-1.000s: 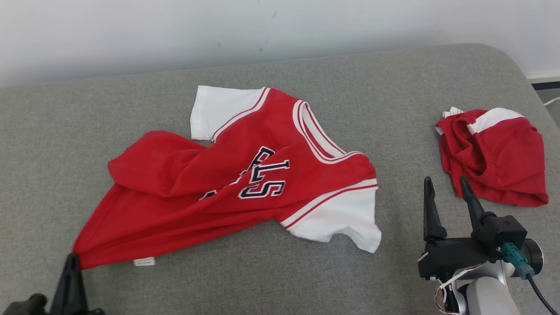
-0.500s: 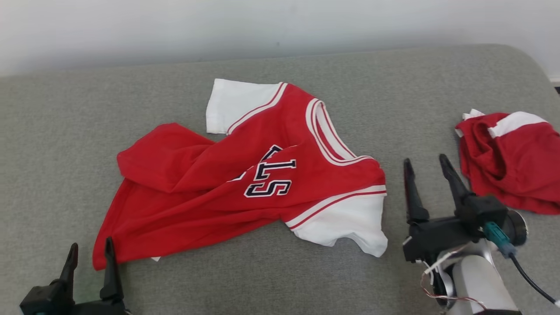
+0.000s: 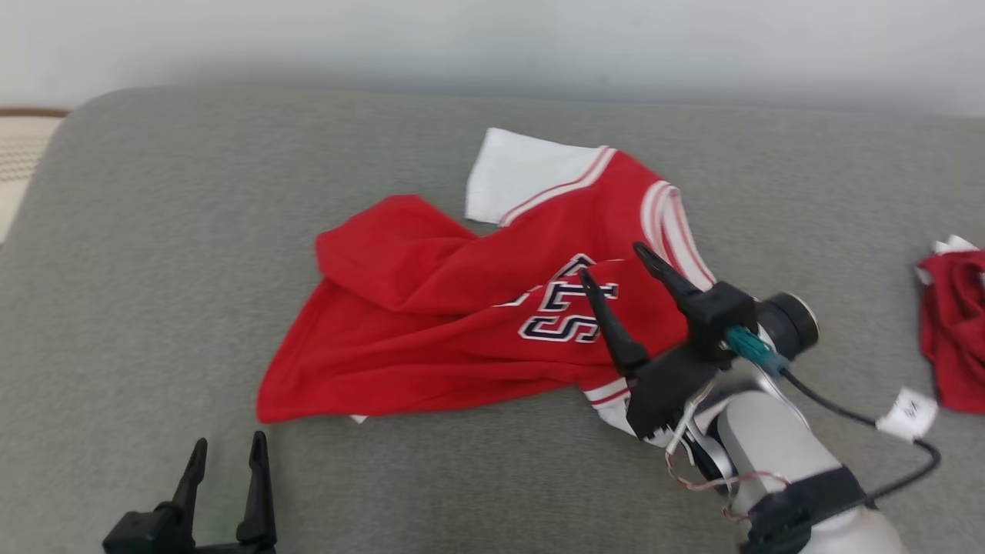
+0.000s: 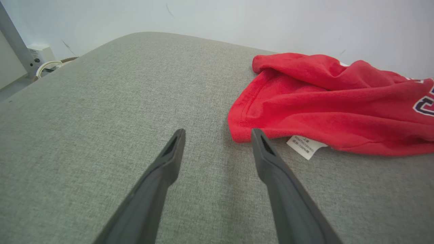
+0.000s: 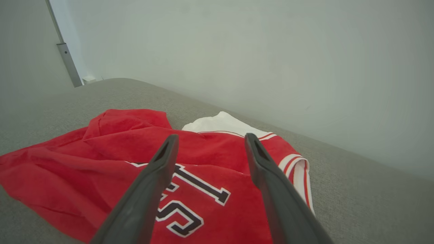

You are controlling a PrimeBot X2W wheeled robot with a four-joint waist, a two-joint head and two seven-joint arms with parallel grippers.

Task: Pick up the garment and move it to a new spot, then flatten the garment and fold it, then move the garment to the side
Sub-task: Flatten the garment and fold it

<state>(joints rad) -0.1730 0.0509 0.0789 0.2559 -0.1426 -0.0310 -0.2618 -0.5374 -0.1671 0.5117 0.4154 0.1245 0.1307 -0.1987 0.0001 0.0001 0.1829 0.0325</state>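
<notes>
The garment (image 3: 431,331) is a red jersey with white sleeves and dark lettering, lying rumpled on the grey cushion (image 3: 154,254). Its hem is folded over on the left side. My left gripper (image 3: 231,442) stands open low at the left, a short way in front of the hem corner and off the cloth. In the left wrist view the left gripper (image 4: 218,132) has its right fingertip just short of the red hem (image 4: 251,115) and a white label (image 4: 307,146). My right gripper (image 3: 612,261) hovers open above the lettering, hiding the near white sleeve. The right wrist view shows that gripper (image 5: 211,137) above the jersey (image 5: 84,159).
A second red and white garment (image 3: 954,331) lies bunched at the right edge. A white tag (image 3: 908,412) hangs on the right arm's cable. The cushion's rounded left edge (image 3: 46,154) drops off at the far left. A pale wall (image 3: 492,38) runs behind.
My left gripper has opened and let go of the jersey's hem corner, which now lies on the cushion. The right arm has swung left over the jersey. The head camera has turned left.
</notes>
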